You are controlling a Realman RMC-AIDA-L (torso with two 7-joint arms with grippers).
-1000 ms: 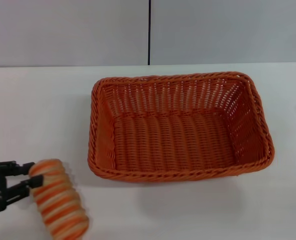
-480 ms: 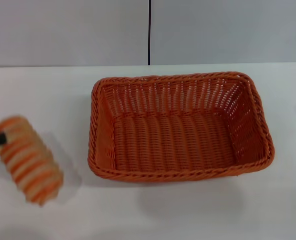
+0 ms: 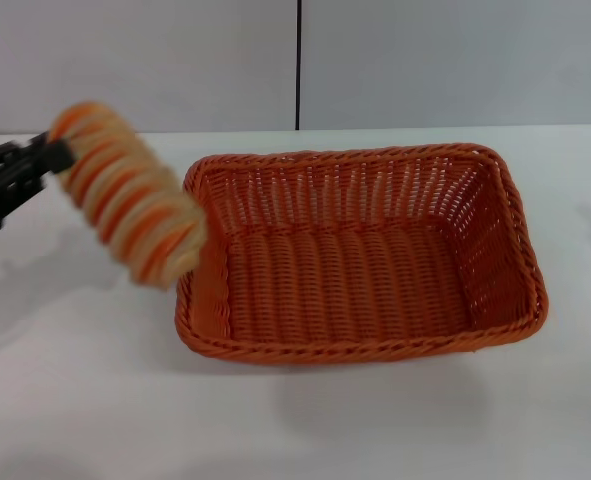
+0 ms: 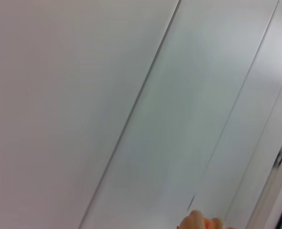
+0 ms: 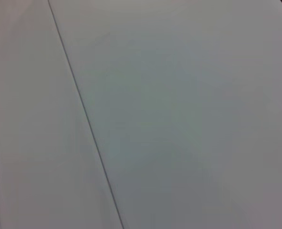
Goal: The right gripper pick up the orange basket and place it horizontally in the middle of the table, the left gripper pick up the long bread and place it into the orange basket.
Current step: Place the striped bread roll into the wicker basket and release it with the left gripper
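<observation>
Left gripper is clenched on one end of the long bread, and from my head view I see it coming in from the left edge of the picture, raised above the table. My read is that the loaf hangs out from the black fingers at a slant, its free end pointing down and toward the orange basket. That free end overlaps the basket's left rim in my view, though I cannot tell whether it touches the wicker or only passes in front of it. The striped side, orange and cream ridges, faces me. A soft shadow lies on the table below and to the left of the loaf.

I see the orange basket sitting flat on the white table near the middle, long side running across my view, open side up and nothing inside it.

On my left wrist view I get mostly pale wall panels with thin seams, and only a small pale tan and orange edge of the long bread at the frame's lower border. My right wrist view gives me plain wall panels, so the right gripper is out of sight in all my views.
</observation>
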